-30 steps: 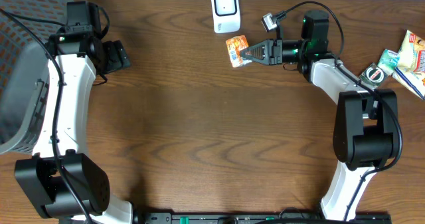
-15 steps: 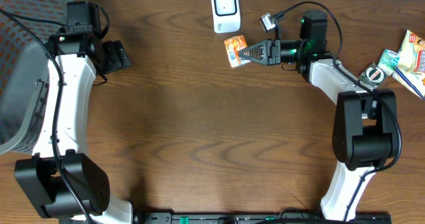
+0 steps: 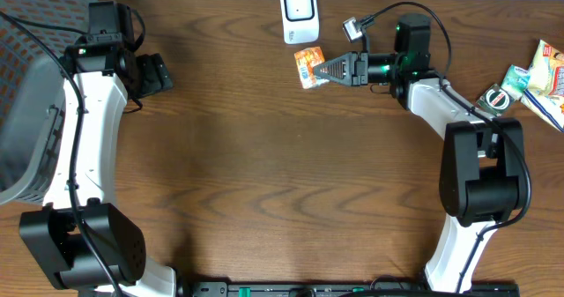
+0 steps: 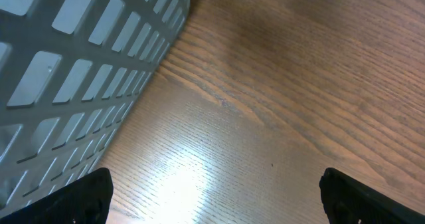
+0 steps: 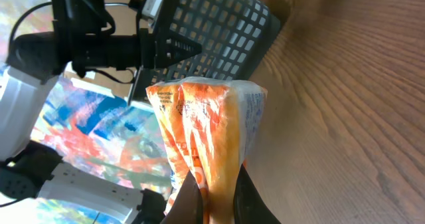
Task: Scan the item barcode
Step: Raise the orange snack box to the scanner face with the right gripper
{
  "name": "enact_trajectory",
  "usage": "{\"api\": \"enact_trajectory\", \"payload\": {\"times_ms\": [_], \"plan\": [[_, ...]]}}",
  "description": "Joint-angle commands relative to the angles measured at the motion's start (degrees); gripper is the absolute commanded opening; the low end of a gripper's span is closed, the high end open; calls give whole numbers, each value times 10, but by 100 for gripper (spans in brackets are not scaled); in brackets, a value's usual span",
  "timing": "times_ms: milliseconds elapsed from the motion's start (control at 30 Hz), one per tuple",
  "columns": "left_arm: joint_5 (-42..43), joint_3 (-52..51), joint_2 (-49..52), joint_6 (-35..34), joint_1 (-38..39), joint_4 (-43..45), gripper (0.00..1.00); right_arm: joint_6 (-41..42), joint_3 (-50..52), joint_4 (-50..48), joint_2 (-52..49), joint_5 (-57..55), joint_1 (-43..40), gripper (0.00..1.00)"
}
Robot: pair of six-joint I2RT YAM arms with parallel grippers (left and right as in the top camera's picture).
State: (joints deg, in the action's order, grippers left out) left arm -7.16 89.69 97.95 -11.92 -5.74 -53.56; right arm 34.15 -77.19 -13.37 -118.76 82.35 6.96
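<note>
An orange snack packet (image 3: 307, 66) hangs above the table at the back centre, just below the white barcode scanner (image 3: 299, 13). My right gripper (image 3: 322, 70) is shut on the packet's edge and points left. In the right wrist view the orange packet (image 5: 209, 127) rises from between my black fingers (image 5: 187, 201), which pinch its lower end. My left gripper (image 3: 157, 72) stays at the far left beside the grey basket (image 3: 31, 85); its jaws stand wide apart with bare wood between them (image 4: 212, 197).
More packaged items (image 3: 529, 81) lie at the right edge of the table, by the right arm. The slotted basket wall (image 4: 80, 64) fills the left wrist view's upper left. The right arm's cable (image 3: 374, 19) loops near the scanner.
My right gripper has carried the orange packet a little to the left, closer under the scanner. The left arm has not moved.
</note>
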Motion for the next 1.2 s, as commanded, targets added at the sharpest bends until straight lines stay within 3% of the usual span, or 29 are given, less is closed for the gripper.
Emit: {"api": "enact_trajectory", "payload": {"times_ms": [0, 367, 667, 800, 967, 1167], "plan": [[1, -3, 5, 5, -1, -1, 98, 5, -5, 1, 15, -27, 21, 1], [1, -3, 5, 5, -1, -1, 98, -34, -5, 35, 15, -178, 79, 1], [1, -3, 5, 5, -1, -1, 98, -130, -15, 139, 15, -458, 120, 2], [1, -3, 5, 5, -1, -1, 97, -200, -59, 237, 15, -574, 134, 1], [1, -3, 5, 5, -1, -1, 98, -297, -166, 366, 15, -794, 161, 1], [1, -3, 5, 5, -1, -1, 98, -373, -250, 353, 0, -857, 165, 1]]}}
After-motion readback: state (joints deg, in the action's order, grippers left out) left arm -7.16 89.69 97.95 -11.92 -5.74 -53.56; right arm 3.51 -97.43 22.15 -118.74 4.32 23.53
